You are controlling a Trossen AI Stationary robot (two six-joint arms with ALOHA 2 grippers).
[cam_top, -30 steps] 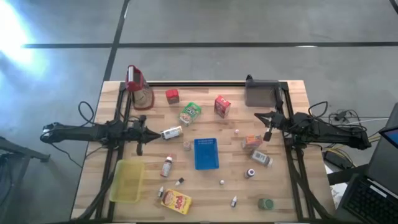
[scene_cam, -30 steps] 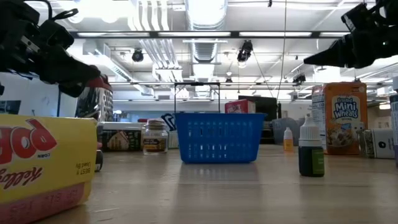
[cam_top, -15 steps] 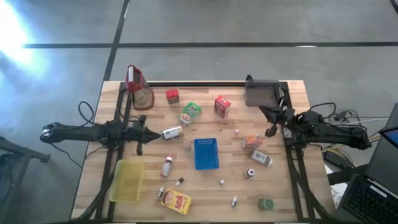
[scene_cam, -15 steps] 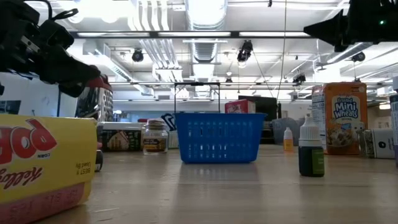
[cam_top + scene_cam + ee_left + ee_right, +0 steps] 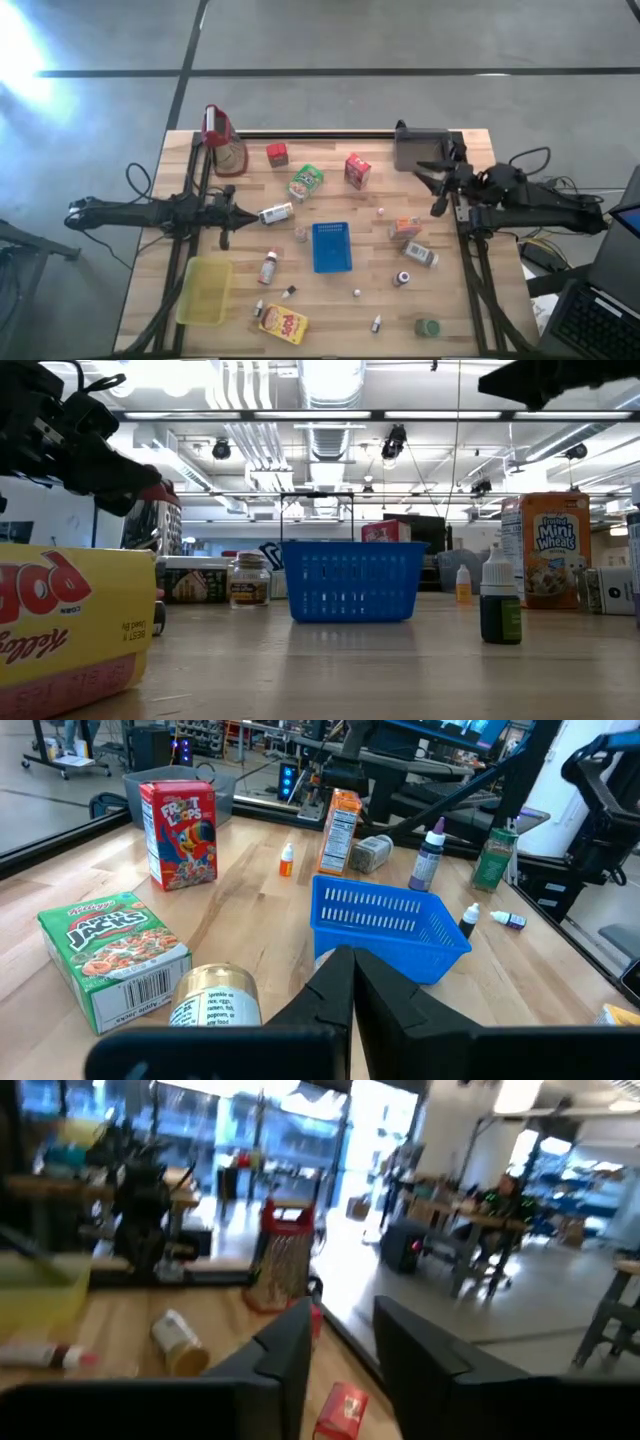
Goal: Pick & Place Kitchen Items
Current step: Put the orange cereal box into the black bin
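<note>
Kitchen items lie scattered on the wooden table (image 5: 470, 330): a red cereal box (image 5: 357, 170), a green cereal box (image 5: 306, 182), a small red box (image 5: 277, 154), a tin on its side (image 5: 276, 213), an orange box (image 5: 405, 228), a yellow box (image 5: 283, 324) and small bottles. My left gripper (image 5: 236, 213) hovers at the table's left, shut and empty (image 5: 347, 965). At the table's right my right gripper (image 5: 432, 188) is raised and open (image 5: 340, 1345), holding nothing.
A blue perforated basket (image 5: 331, 246) stands at the middle. A yellow tub (image 5: 204, 290) sits near the left front, a grey bin (image 5: 420, 150) at the far right, and a clear jug with a red top (image 5: 224, 145) at the far left.
My right gripper has risen well above the table, climbing to the top of the low view. My left arm has kept still, and no item has moved.
</note>
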